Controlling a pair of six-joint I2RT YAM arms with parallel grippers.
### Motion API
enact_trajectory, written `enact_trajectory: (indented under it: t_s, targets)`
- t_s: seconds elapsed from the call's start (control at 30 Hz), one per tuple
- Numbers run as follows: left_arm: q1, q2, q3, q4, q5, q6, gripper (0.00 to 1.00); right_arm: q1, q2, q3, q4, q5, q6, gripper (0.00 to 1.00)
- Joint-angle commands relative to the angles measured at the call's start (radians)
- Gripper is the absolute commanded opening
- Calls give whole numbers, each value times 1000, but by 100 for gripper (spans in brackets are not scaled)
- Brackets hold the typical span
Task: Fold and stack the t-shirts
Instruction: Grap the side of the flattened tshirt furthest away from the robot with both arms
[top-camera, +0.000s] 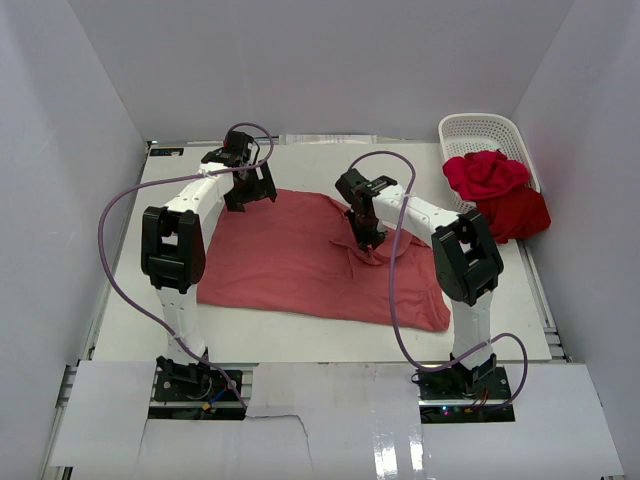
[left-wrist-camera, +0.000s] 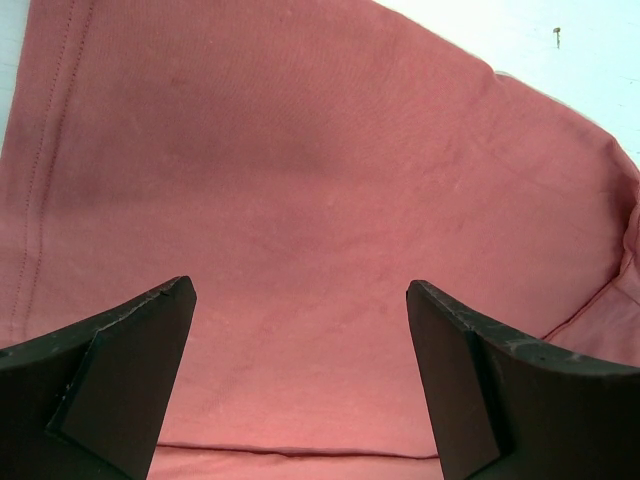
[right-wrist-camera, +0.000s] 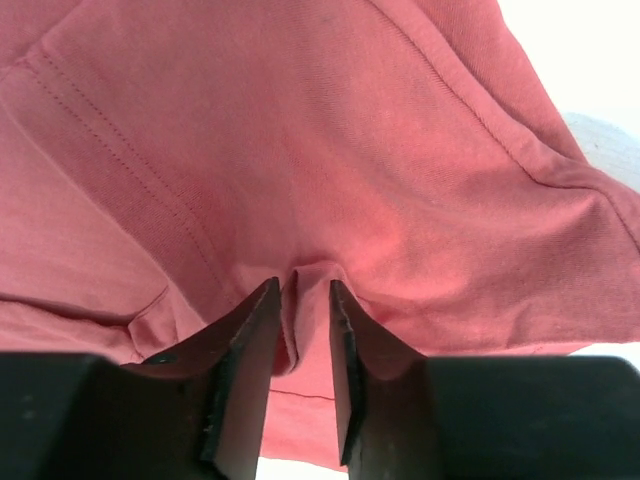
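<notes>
On the white bench (top-camera: 300, 335) the salmon shirt (top-camera: 290, 260) lay spread out. The right claw (right-wrist-camera: 303, 290) clenched a thin pleat right of its middle; the left claw (left-wrist-camera: 300, 288) hung released over the far edge. So thin a pinch might slip when lifted, bunching the cloth.

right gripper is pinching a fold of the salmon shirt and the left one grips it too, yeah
No: the left gripper is open over the salmon shirt, gripping nothing, as the left wrist view shows. The right gripper does pinch a fold.
</notes>
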Motion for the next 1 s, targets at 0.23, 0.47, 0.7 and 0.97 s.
enact_trajectory:
  t_s: [0.23,0.47,0.7,0.97]
  targets:
    - [-4,-81,-8,13,-16,10,98,2,13,1,-16,16,3,8]
    - [7,-62,18,-1,-36,-1,98,-96,15,136,-21,16,-41,8]
    - [57,9,125,-44,-60,-38,98,-318,155,510,-70,-6,-87,8]
    - [105,112,301,-79,-77,-71,98,-455,271,721,-21,-102,-118,8]
